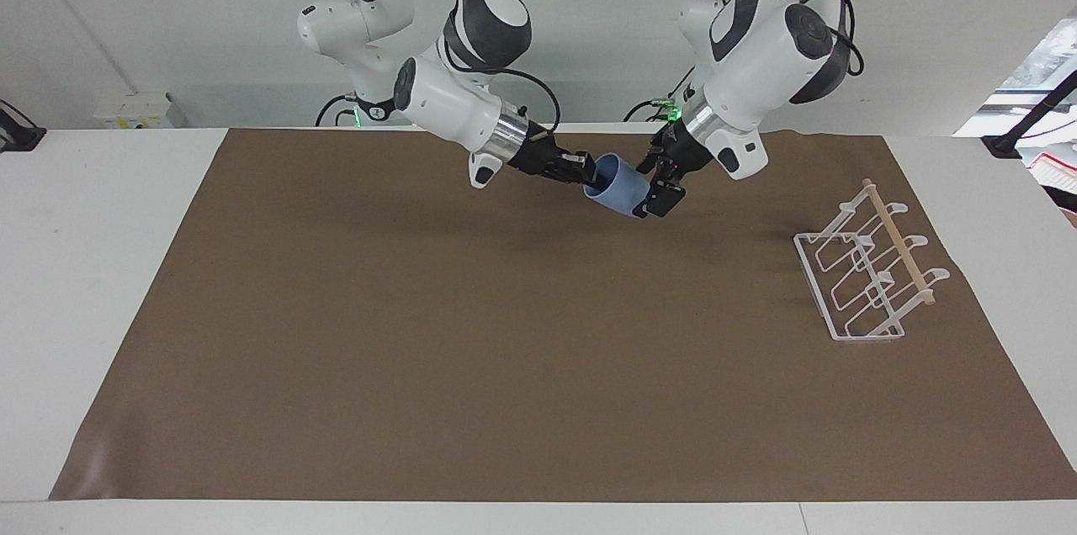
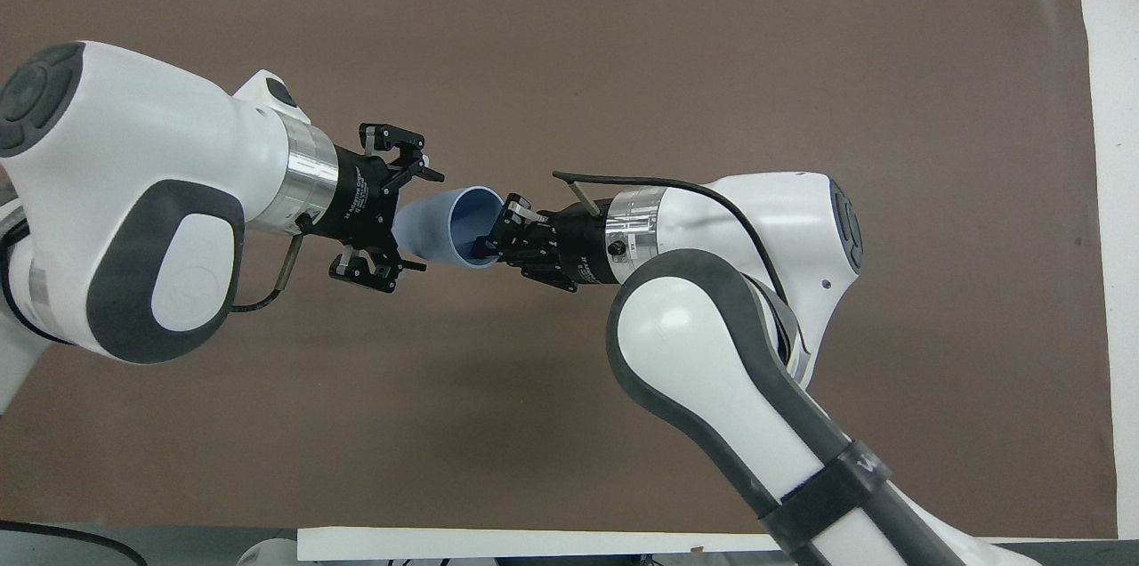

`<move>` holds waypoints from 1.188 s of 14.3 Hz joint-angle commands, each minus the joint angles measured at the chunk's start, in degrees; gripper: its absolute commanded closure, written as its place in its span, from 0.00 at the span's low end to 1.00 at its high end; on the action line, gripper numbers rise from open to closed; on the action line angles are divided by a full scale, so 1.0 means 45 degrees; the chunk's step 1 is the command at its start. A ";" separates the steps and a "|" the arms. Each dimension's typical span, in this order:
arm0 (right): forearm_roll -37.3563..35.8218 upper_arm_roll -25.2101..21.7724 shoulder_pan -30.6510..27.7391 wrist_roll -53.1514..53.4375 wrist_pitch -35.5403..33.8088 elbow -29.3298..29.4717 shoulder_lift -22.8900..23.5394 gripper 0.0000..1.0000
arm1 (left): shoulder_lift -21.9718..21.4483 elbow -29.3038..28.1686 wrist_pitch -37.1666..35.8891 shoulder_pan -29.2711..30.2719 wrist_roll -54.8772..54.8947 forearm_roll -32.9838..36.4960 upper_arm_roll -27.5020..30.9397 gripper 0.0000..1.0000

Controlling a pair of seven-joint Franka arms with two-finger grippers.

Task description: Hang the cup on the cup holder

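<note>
The light-blue cup is held in the air on its side, over the brown mat at the robots' end of the table. My right gripper is shut on its rim, one finger inside the mouth; it also shows in the overhead view. My left gripper is open, its fingers either side of the cup's narrow base; I cannot tell whether they touch it. The white wire cup holder with its wooden dowel stands on the mat toward the left arm's end. The left arm hides it in the overhead view.
The brown mat covers most of the white table. Nothing else stands on it.
</note>
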 commanded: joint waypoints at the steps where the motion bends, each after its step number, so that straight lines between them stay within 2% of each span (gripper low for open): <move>1: 0.0294 -0.0007 0.0044 0.0093 0.0185 -0.0242 -0.0236 1.00 | 0.0062 -0.0236 0.0619 -0.0454 -0.0152 -0.0278 0.0185 0.00; 3: 0.0294 -0.0007 0.0025 0.0093 0.0185 -0.0242 -0.0236 1.00 | 0.0102 -0.0274 0.0659 -0.0532 -0.0094 -0.0259 0.0205 0.04; 4: 0.0294 -0.0007 0.0025 0.0093 0.0204 -0.0242 -0.0236 1.00 | 0.0102 -0.0333 0.0678 -0.0572 0.0003 -0.0259 0.0186 0.42; 5: 0.0294 -0.0007 0.0025 0.0093 0.0205 -0.0242 -0.0236 1.00 | 0.0102 -0.0333 0.0697 -0.0611 0.0043 -0.0239 0.0205 0.92; 6: 0.0294 -0.0007 0.0025 0.0093 0.0205 -0.0223 -0.0236 1.00 | 0.0083 -0.0372 0.0736 -0.0805 0.0120 -0.0239 0.0224 1.00; 10: 0.0294 -0.0007 0.0025 0.0112 0.0205 -0.0223 -0.0236 0.98 | 0.0102 -0.0333 0.0756 -0.0807 0.0140 -0.0239 0.0225 1.00; 11: 0.0294 -0.0007 0.0006 0.0113 0.0185 -0.0203 -0.0236 0.88 | 0.0102 -0.0314 0.0756 -0.0807 0.0141 -0.0239 0.0225 1.00; 12: 0.0294 -0.0007 -0.0014 0.0132 0.0204 -0.0184 -0.0217 0.64 | 0.0102 -0.0294 0.0756 -0.0807 0.0160 -0.0220 0.0225 1.00; 13: 0.0294 -0.0007 0.0005 0.0190 0.0243 -0.0126 -0.0217 0.01 | 0.0102 -0.0294 0.0776 -0.0826 0.0199 -0.0181 0.0225 1.00; 17: 0.0100 -0.0123 -0.0248 0.0445 0.0205 0.0752 0.0076 0.01 | 0.0102 -0.0294 0.0737 -0.0787 0.0744 -0.0103 0.0263 1.00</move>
